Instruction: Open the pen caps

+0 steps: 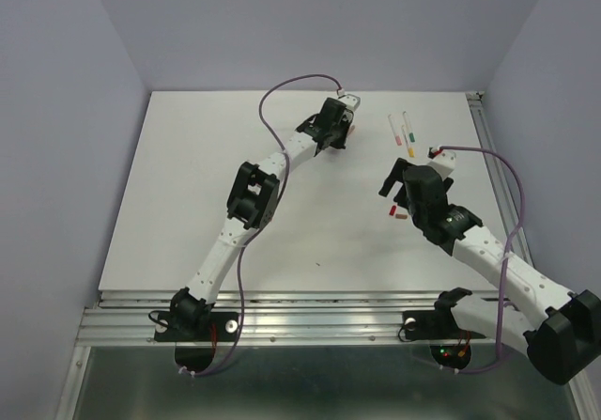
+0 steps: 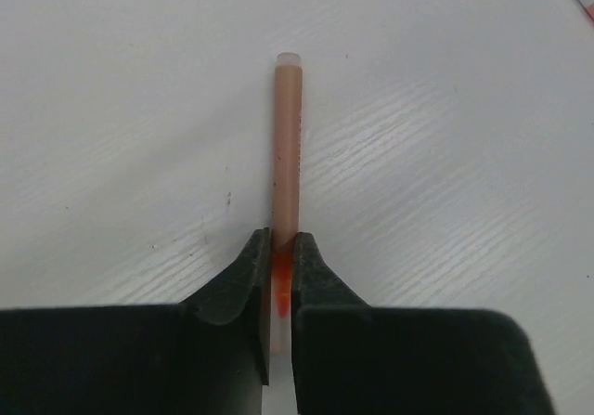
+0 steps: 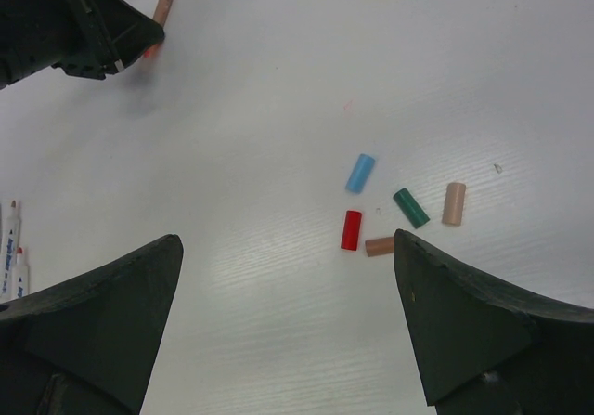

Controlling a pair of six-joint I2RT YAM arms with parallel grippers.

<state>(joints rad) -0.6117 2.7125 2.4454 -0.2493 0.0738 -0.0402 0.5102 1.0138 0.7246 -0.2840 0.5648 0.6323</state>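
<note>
Fingers (image 2: 243,280) of the left gripper (image 2: 278,248) stand nearly closed, pinching the orange end of a peach-barrelled pen (image 2: 287,146) that lies flat on the table (image 2: 464,155), toward its far side. The right gripper (image 3: 286,239) hangs fully open and empty above the loose caps (image 3: 360,173). The step in hand appears to be grasping the next pen. Next: lift it, have the right gripper take the opposite end, then pull straight along the barrel. Blue print on two other pens (image 3: 13,239) is too small to read.
</note>
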